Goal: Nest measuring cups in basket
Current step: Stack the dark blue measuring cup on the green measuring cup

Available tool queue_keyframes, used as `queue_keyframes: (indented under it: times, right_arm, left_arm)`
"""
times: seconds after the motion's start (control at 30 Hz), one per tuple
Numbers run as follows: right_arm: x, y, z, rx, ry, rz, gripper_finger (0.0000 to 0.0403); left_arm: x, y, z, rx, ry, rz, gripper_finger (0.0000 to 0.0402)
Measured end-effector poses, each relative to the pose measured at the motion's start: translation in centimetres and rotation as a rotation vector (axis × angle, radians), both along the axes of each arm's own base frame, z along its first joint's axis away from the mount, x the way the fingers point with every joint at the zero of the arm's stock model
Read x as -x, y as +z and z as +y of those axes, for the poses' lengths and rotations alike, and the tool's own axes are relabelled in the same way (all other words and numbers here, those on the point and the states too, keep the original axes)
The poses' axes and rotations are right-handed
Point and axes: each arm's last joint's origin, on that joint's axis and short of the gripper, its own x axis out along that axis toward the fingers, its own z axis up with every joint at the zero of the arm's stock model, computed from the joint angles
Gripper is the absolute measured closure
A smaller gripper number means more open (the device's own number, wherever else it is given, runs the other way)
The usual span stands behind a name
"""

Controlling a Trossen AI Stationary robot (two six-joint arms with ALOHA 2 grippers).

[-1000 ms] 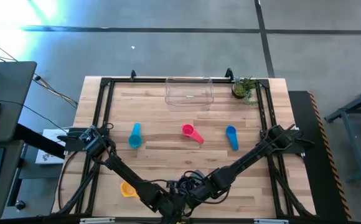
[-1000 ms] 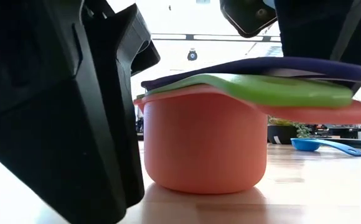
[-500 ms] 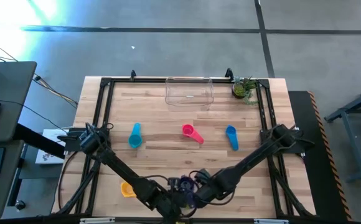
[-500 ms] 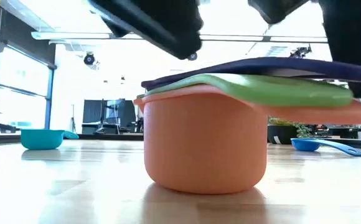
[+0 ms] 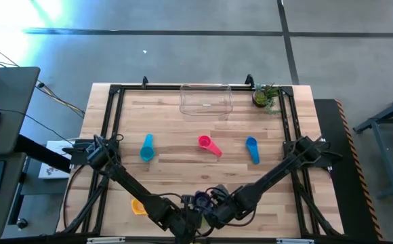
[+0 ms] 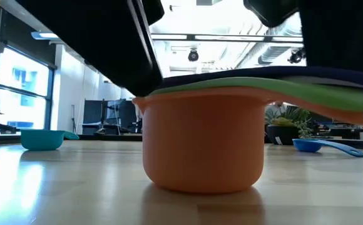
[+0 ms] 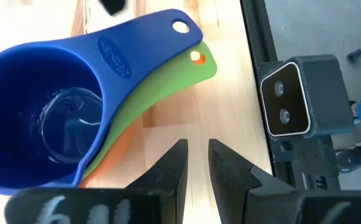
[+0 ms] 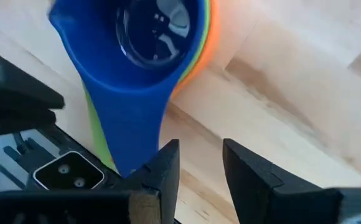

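Three measuring cups stand nested on the table near its front edge: an orange cup (image 6: 203,144) at the bottom, a green one (image 7: 168,93) inside it and a blue-purple one (image 7: 50,118) on top, their handles fanned together. My left gripper (image 7: 197,168) hangs above and beside this stack, open by a narrow gap with nothing in it. My right gripper (image 8: 200,165) hovers open over the table beside the blue-purple handle (image 8: 127,130). The clear basket (image 5: 206,99) stands at the far edge. My right gripper has one finger (image 8: 162,163) close beside the free end of the blue-purple handle (image 8: 129,163); whether it touches it I cannot tell. Nothing lies between its fingers. My left gripper touches nothing.
Loose cups lie on the table: teal (image 5: 147,147), pink (image 5: 209,144), blue (image 5: 252,149) in a row across the middle and yellow (image 5: 138,206) at the near left. A small potted plant (image 5: 265,95) stands right of the basket. A black frame (image 5: 112,122) borders the table.
My left gripper has risen from table level beside the stack to above the cups' rims. The blue-purple handle, earlier raised a little off the green one, now lies down on it. The stack stays on the table.
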Motion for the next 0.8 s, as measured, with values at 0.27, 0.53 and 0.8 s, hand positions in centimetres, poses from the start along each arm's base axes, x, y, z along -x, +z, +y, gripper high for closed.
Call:
queue_keyframes:
  times: [0.27, 0.53, 0.8]
  right_arm:
    - [-0.1, -1.0, 1.0, -0.023, -0.028, -0.021, 0.0288]
    - [-0.1, -1.0, 0.9, -0.025, -0.052, -0.011, 0.0288]
    - [-0.1, -1.1, 0.8, -0.024, -0.051, 0.004, 0.0288]
  left_arm:
    - [-0.4, 0.1, 0.0, 0.021, 0.006, -0.029, 0.0346]
    - [-1.1, 0.0, 0.8, 0.012, 0.005, -0.033, 0.0346]
    - [-1.5, -0.5, 1.1, 0.011, 0.013, -0.028, 0.0346]
